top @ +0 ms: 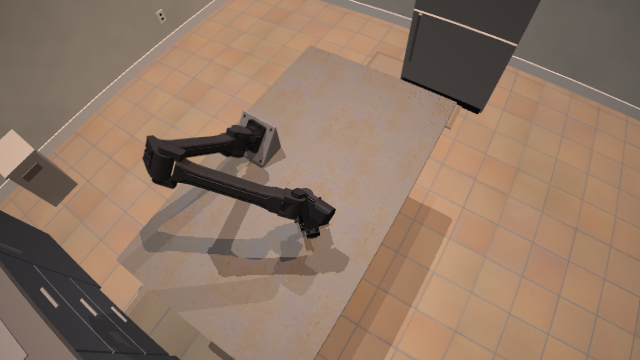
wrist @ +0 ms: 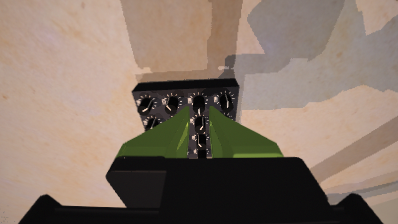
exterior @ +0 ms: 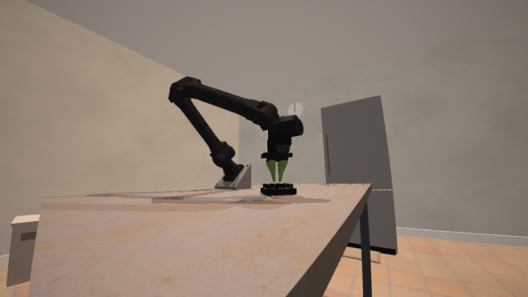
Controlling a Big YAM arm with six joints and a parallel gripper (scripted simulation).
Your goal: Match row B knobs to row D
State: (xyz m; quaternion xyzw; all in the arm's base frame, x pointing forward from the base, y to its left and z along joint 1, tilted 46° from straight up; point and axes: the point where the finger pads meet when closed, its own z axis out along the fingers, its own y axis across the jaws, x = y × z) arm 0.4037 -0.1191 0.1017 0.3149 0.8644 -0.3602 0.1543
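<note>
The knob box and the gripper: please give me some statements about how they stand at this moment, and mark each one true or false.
1. The knob box stands on the table. True.
2. The gripper holds the knob box up in the air. False: the box rests on the table, and the gripper is above it and holds nothing.
3. The green fingers point down toward the box. True.
4. In the wrist view, a column of knobs shows in the gap between the fingers. True.
5. The fingers are spread as wide as they go. False: they stand narrowly apart.
6. A grey refrigerator lies on the table. False: it stands on the floor behind the table.
</note>
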